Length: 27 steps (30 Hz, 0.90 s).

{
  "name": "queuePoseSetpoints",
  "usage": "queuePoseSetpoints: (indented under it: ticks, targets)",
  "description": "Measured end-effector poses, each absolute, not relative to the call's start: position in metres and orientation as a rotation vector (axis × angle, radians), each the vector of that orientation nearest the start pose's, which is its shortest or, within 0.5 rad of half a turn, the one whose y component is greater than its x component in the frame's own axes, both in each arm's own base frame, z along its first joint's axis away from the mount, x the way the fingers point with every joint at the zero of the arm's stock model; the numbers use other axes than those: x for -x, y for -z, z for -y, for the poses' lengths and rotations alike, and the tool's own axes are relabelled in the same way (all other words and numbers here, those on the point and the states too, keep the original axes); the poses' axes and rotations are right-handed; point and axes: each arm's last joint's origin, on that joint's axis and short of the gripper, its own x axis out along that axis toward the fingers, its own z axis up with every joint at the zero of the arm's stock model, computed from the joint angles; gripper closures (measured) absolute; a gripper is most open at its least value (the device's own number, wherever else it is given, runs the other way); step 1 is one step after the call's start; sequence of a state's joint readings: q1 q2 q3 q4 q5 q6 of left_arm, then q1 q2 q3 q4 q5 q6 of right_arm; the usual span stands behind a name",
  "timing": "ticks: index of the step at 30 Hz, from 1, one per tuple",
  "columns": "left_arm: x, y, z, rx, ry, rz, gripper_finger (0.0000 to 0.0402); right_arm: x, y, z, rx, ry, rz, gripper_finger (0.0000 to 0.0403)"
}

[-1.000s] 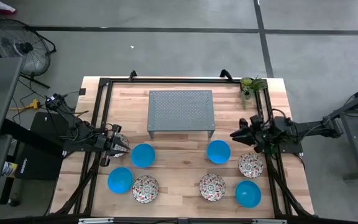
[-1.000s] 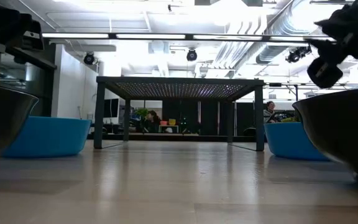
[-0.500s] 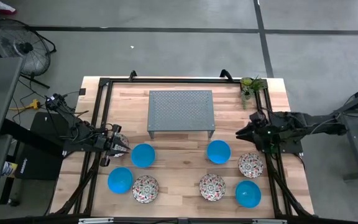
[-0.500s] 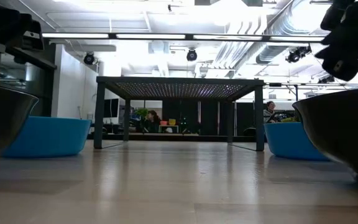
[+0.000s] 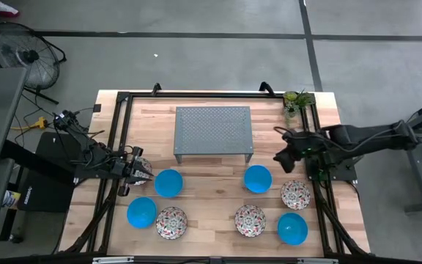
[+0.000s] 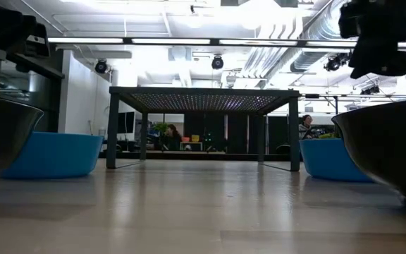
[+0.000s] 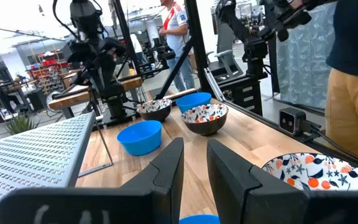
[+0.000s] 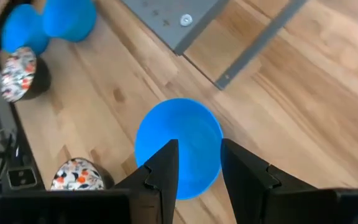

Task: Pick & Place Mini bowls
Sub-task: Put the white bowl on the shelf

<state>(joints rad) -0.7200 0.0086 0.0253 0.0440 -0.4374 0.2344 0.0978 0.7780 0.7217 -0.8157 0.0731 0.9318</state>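
Observation:
Several mini bowls stand upright on the wooden table in front of the grey perforated stand (image 5: 213, 134): blue ones (image 5: 257, 178) (image 5: 168, 182) and white floral ones (image 5: 296, 194) (image 5: 250, 220). My right gripper (image 5: 281, 156) hangs open above the table, slanting down toward the right blue bowl (image 8: 179, 146), with nothing between its fingers. My left gripper (image 5: 145, 172) stands level and open at the table's left side, above another floral bowl (image 5: 139, 166) that it partly hides. A blue bowl (image 7: 197, 219) lies just ahead of its fingers (image 7: 166, 171).
Nearer the front edge stand a blue bowl (image 5: 141, 212), two floral bowls (image 5: 171, 222) and another blue bowl (image 5: 292, 228). A small plant (image 5: 296, 100) sits at the far right corner. A black frame (image 5: 116, 132) runs around the table. People show in the room beyond.
My right gripper has come down a little and tipped from level to slanting down, and now points at the right blue bowl. Its fingers have kept the same gap. The bowls have not moved.

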Motion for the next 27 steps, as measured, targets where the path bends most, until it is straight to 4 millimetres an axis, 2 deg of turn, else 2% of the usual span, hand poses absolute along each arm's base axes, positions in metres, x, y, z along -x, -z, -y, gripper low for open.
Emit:
queuePoseSetpoints:
  ticks: [4,13,20,27]
  targets:
    - [-0.079,-0.176,0.053,-0.199,0.275,0.084,0.0335,-0.157,-0.259,-0.013,-0.898,0.485,-0.876,0.0295]
    - [-0.079,-0.175,0.053,-0.199,0.275,0.083,0.0335,-0.178,-0.233,-0.008,-1.080,0.635,-1.045,0.0295]
    - [-0.079,-0.175,0.053,-0.200,0.275,0.083,0.0335,-0.188,-0.220,-0.004,-1.041,0.612,-1.134,0.0295]
    - [-0.079,-0.175,0.053,-0.200,0.276,0.083,0.0335,-0.196,-0.209,-0.007,-0.944,0.501,-1.244,0.0295]
